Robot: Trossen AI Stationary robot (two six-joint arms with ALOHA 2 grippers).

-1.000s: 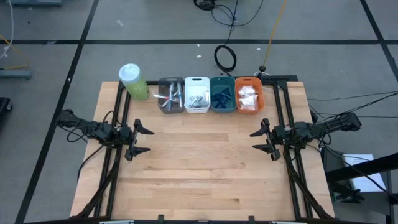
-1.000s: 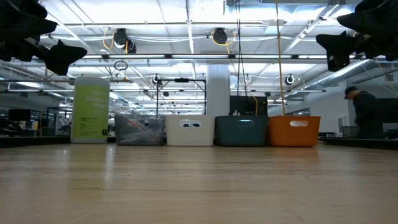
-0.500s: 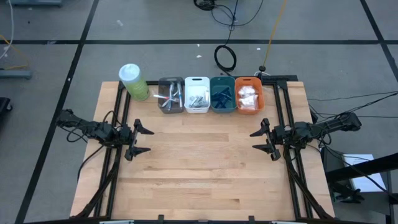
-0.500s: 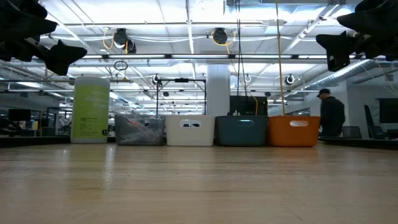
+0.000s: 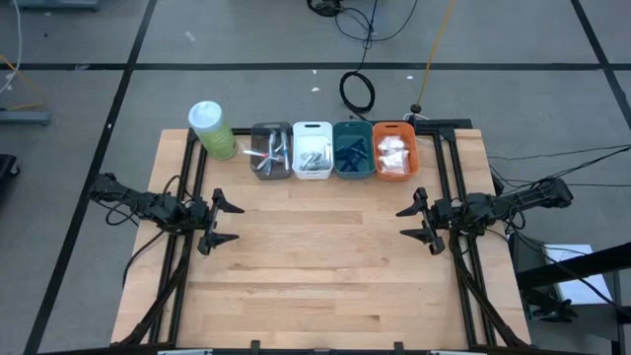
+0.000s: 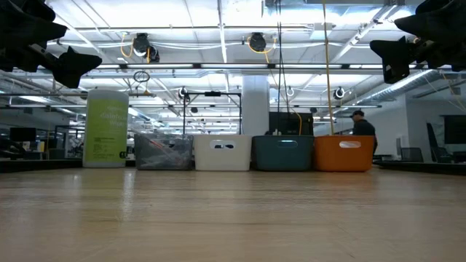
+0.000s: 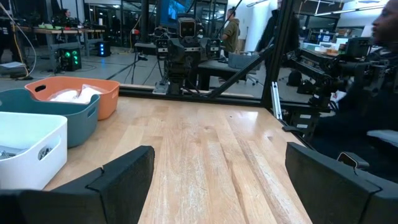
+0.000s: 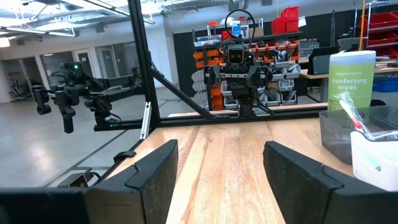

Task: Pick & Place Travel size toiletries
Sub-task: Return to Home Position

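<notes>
My left gripper [image 5: 223, 221] and right gripper [image 5: 415, 222] hang open and empty over opposite sides of the table [image 5: 315, 276]. The toiletries [image 5: 314, 154] lie in the row of bins [image 5: 334, 176] at the far edge, apparently sorted, though they are too small to be sure. I hold both arms still, with my fingers well clear of the bins.
</notes>
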